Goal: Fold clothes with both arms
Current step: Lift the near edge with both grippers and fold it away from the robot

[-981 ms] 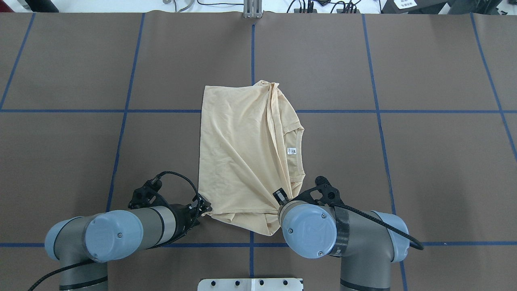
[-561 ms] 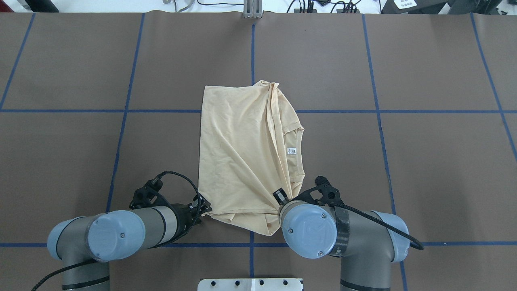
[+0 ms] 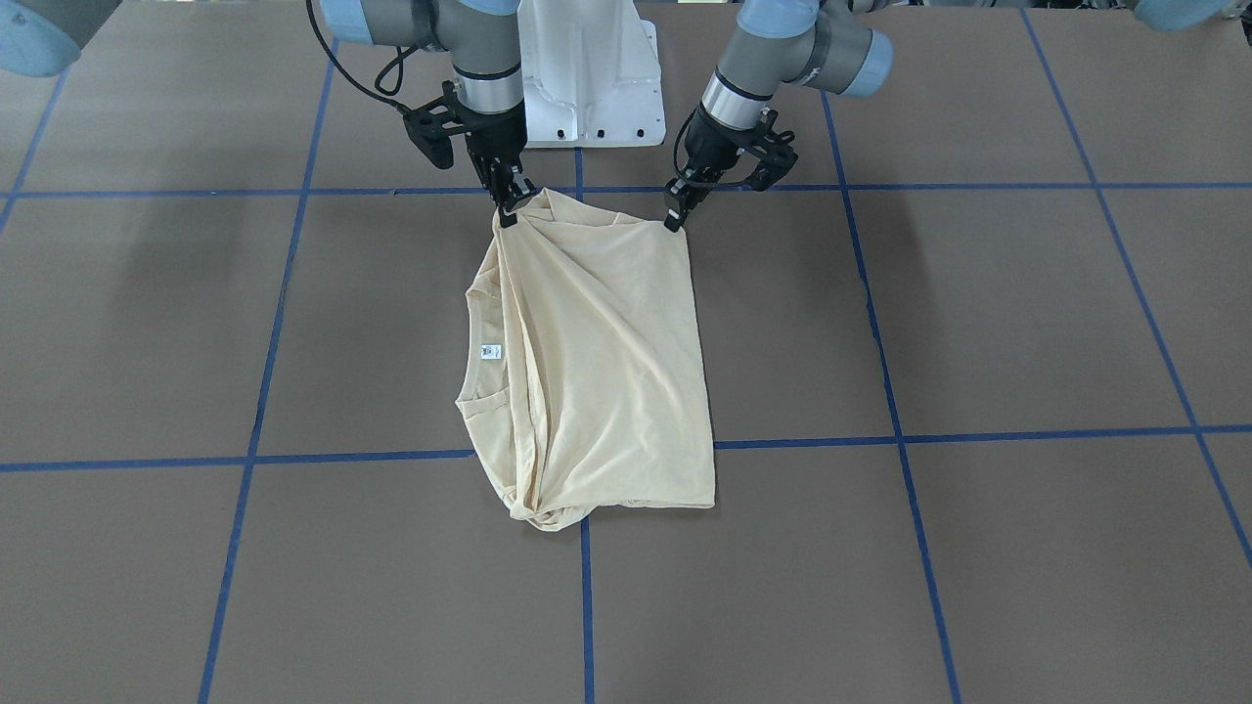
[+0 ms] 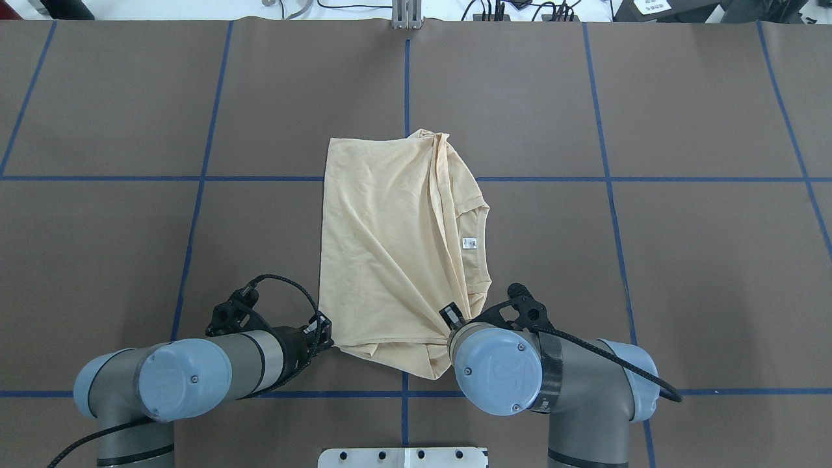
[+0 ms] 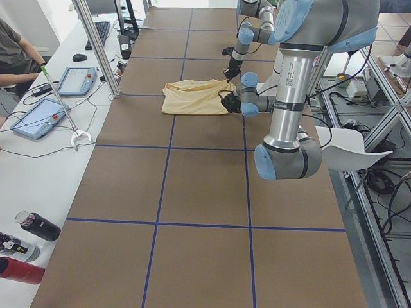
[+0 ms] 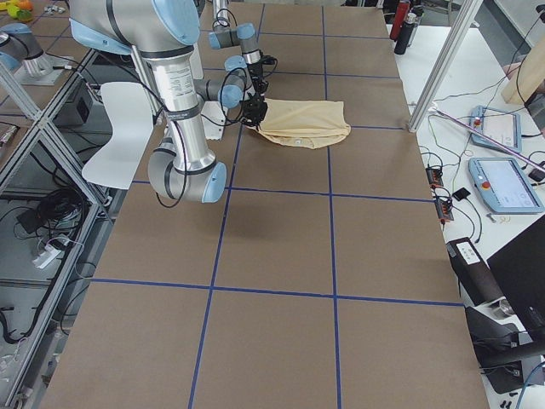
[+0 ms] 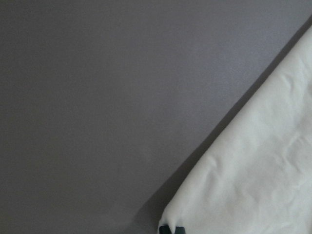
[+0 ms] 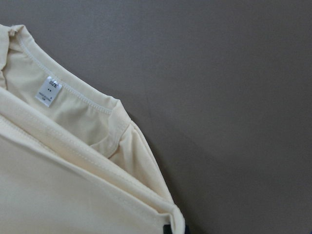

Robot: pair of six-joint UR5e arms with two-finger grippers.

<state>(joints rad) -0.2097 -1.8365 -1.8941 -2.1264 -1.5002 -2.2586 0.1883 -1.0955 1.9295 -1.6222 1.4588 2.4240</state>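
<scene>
Shirt (image 3: 606, 362) lies part-folded mid-surface (image 3: 978, 323); I judge it thin, light, limp and prone to sag. My left gripper (image 3: 674, 219) and right gripper (image 3: 507, 209) each pinch a corner nearest the robot; corners and hems look like the surest holds.

Overhead and front cameras face each other across the table (image 4: 130, 97), wrist cameras close over the T-shirt (image 8: 73, 195).

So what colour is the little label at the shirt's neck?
White with dark print. The label on the shirt shows best in the right wrist view.
</scene>
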